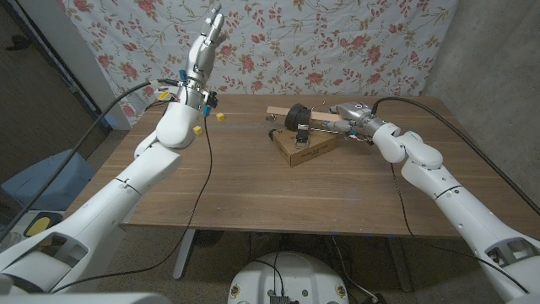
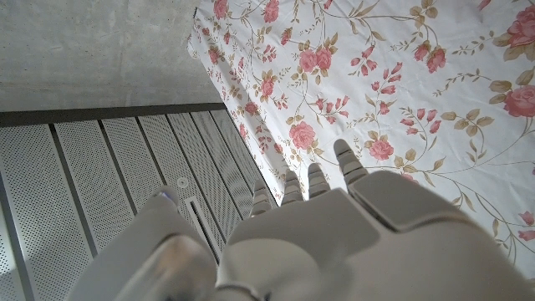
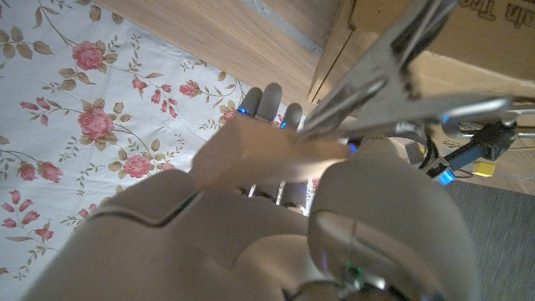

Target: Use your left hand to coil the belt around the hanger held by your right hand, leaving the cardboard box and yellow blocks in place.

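My right hand (image 1: 354, 119) grips one end of a wooden hanger (image 1: 278, 111) and holds it over the cardboard box (image 1: 305, 147). A dark belt (image 1: 297, 116) sits coiled around the hanger bar, with a short end hanging down toward the box. In the right wrist view my right hand (image 3: 251, 226) clasps the hanger's pale wood (image 3: 259, 150), with a metal clip (image 3: 401, 71) and the box (image 3: 468, 33) beyond. My left hand (image 1: 207, 38) is raised high above the table, fingers apart, holding nothing. Its fingers (image 2: 309, 180) point at the floral cloth.
Two yellow blocks (image 1: 220, 116) (image 1: 197, 130) lie on the table near my left forearm. A floral cloth (image 1: 337, 42) hangs behind the table. Black cables run along both arms and across the tabletop (image 1: 253, 194).
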